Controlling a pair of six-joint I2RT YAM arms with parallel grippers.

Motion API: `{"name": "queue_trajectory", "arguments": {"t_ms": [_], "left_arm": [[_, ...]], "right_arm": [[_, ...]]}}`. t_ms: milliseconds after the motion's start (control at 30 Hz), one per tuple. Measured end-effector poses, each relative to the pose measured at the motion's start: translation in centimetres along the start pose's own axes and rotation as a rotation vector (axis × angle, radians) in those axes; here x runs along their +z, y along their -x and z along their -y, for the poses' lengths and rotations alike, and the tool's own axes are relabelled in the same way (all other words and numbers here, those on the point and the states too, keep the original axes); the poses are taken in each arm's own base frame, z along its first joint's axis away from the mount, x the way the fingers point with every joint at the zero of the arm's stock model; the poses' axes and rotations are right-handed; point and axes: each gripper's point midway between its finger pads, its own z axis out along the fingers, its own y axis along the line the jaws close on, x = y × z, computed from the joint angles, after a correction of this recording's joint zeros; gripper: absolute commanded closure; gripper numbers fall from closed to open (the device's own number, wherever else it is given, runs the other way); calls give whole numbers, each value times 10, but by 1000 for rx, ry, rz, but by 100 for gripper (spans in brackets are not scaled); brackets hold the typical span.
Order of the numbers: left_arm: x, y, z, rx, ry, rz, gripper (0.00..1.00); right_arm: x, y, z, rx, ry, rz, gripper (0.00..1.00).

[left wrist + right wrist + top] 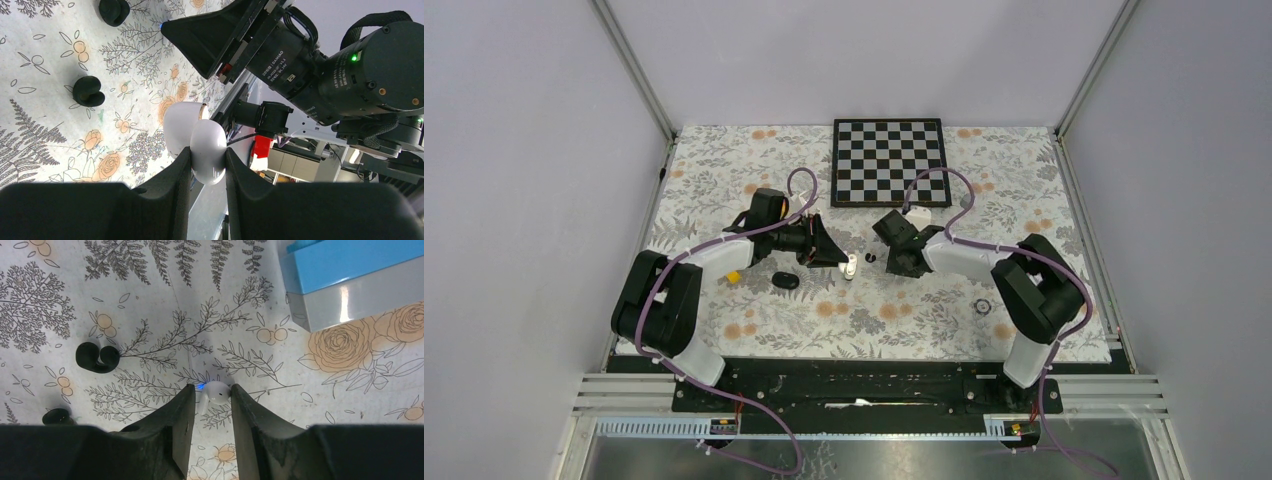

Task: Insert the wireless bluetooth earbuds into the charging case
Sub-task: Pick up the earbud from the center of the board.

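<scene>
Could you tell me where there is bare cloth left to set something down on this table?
The near strip of cloth between the arm bases is bare, up to the dark ring on its right. The cloth either side of the chessboard is free too. The middle is crowded: left gripper, right gripper, charging case and black earbuds cluster there.

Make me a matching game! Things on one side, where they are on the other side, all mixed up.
Things:
1. white charging case
2. white earbud
3. black earbud
4. chessboard

Places:
a. far edge of the tablecloth
b. clamped in the left gripper
c. lying free, nothing touching it
d. between the jaws of the right gripper

Pairs: 1-b, 2-d, 3-c, 4-a
</scene>
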Motion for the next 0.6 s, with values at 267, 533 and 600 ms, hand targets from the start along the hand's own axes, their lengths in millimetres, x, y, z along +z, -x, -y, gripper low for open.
{"name": "queue_trajectory", "arguments": {"t_ms": [267, 533, 600], "left_arm": [[0, 0, 0, 0, 0, 0, 100], [0, 0, 0, 0, -1, -1, 100], [0, -1, 1, 1, -5, -5, 100]], "right_arm": [[2, 5, -5, -30, 5, 7, 85], [-1, 9, -9, -66, 40, 26, 89], [-7, 11, -11, -78, 82, 48, 89]]}}
